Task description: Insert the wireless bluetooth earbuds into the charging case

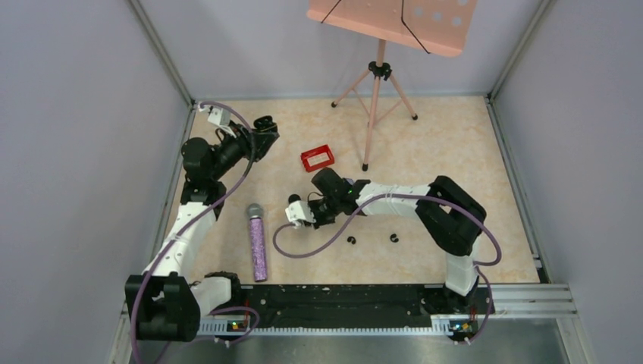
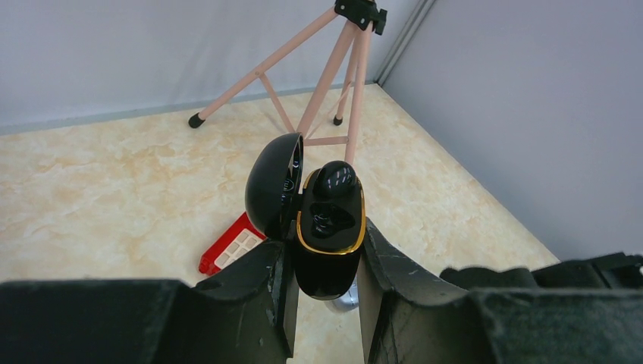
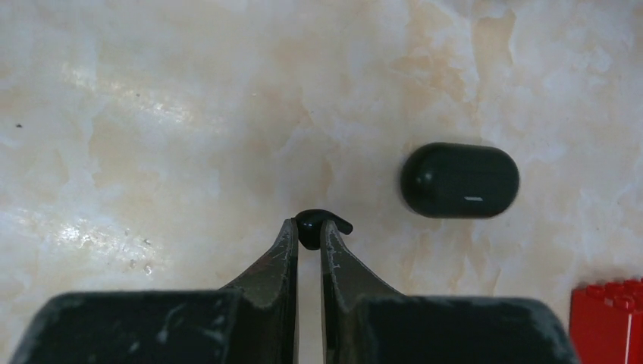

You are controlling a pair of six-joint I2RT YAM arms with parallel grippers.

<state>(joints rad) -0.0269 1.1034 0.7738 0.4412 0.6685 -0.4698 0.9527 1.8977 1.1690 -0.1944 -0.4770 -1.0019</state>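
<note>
In the left wrist view my left gripper [image 2: 326, 267] is shut on an open black charging case [image 2: 327, 243] with a gold rim, held above the table. Its lid [image 2: 271, 186] stands open to the left. One black earbud [image 2: 335, 180] sits in the upper slot, and the lower slot [image 2: 330, 220] is empty. In the right wrist view my right gripper [image 3: 308, 232] points down at the table, with a small black earbud [image 3: 324, 219] pinched between its fingertips. Two more black earbuds [image 1: 351, 240] [image 1: 393, 238] lie loose on the table near the right arm.
A closed black oval case [image 3: 460, 180] lies just left of and behind the right gripper. A red tray [image 1: 317, 158] sits mid-table. A glittery purple microphone [image 1: 258, 246] lies at the front left. A pink music stand [image 1: 375, 91] on a tripod stands at the back.
</note>
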